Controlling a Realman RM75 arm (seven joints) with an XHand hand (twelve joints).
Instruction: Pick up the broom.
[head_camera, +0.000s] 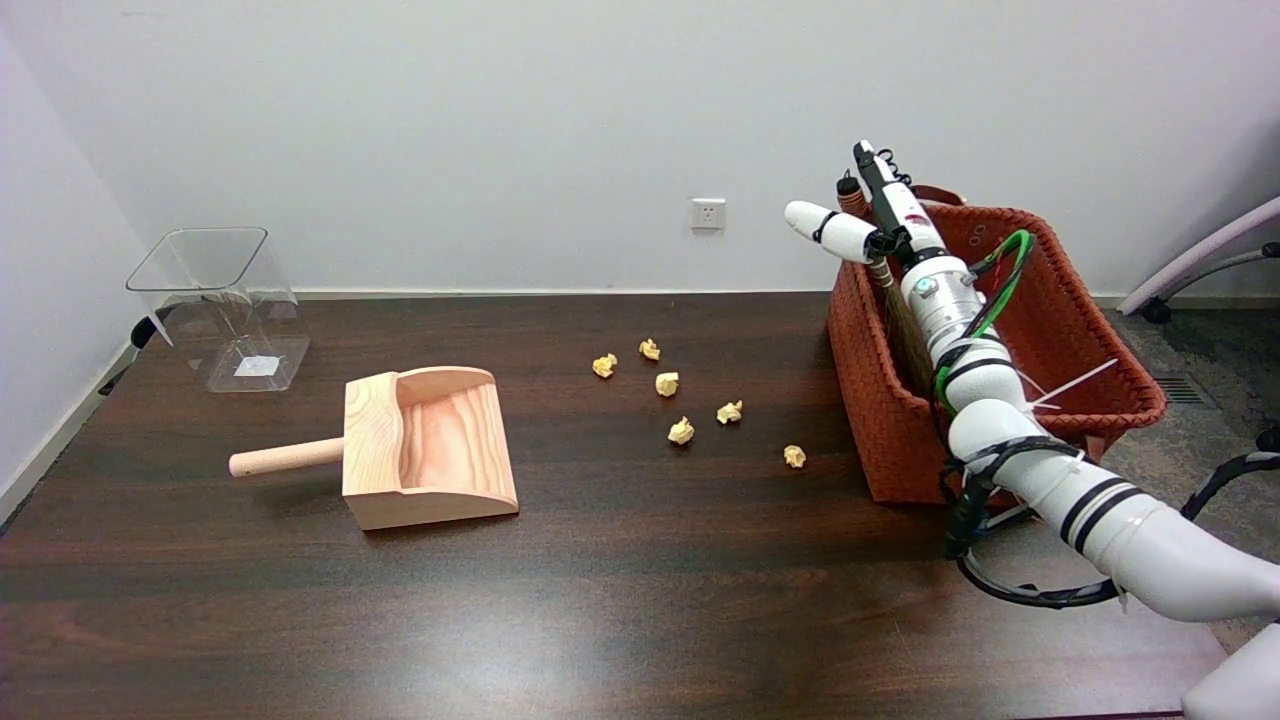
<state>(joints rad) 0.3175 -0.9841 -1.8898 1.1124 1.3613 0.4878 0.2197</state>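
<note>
A small broom (851, 197) stands leaning in the left end of the red woven basket (1098, 402) at the table's right. Its brown handle tip with a black cap pokes above the rim, and its straw bristles (903, 338) show inside the basket wall. My right hand (873, 222) is up at the handle. The thumb (828, 229) sticks out to the left across it and the other fingers (880, 175) point straight up behind it. The handle passes between thumb and fingers, which are not closed round it.
A wooden dustpan (430, 445) lies left of centre with its handle pointing left. Several crumpled yellow paper scraps (681, 431) are scattered mid-table. A clear plastic bin (225, 300) stands at the far left corner. A chair (1200, 260) is beyond the basket.
</note>
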